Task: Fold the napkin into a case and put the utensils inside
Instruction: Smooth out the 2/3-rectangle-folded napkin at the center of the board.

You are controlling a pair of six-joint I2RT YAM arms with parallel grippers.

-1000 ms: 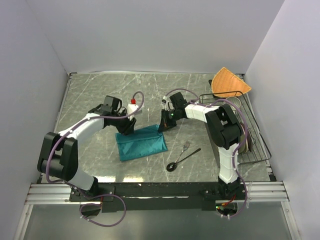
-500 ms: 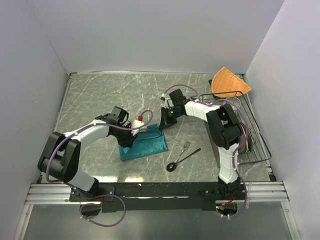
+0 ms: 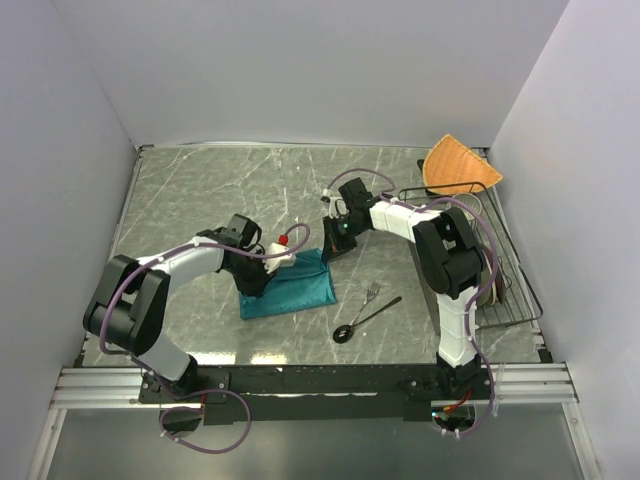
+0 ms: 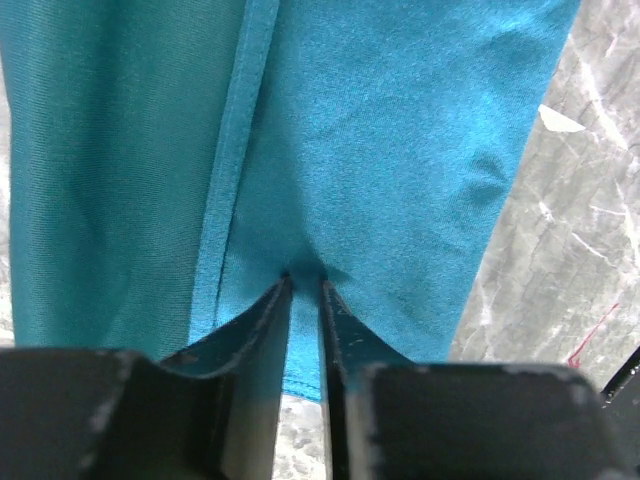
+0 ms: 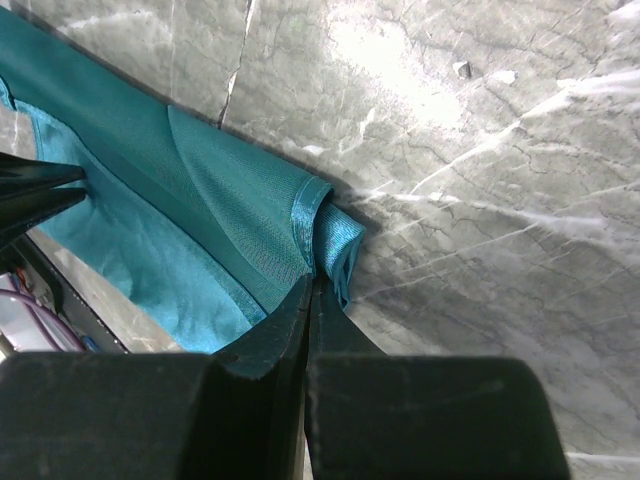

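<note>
Teal napkin [image 3: 300, 290] cloth lies flat beneath the nearly shut jaws of the left gripper [image 4: 303, 280]; the right gripper [image 5: 310, 288], fully closed, nips the folded far-right corner. Napkin lies central on the table [image 3: 200, 190], nearer its near edge. Risk: a pull could slip the right gripper's thin pinch, undoing the fold or dragging cloth onto the fork [image 3: 372, 292] and spoon [image 3: 362, 320] alongside.

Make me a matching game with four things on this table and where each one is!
Things:
1. teal soft cloth napkin
2. small silver metal fork
3. slim dark spoon with a round black bowl
4. orange woven fan-shaped cloth

Places:
A. far right corner of the table
B. closest to the table's near edge
C. folded, mid-table
D. right of the napkin, just beyond the spoon's handle

Pairs: 1-C, 2-D, 3-B, 4-A.
</note>
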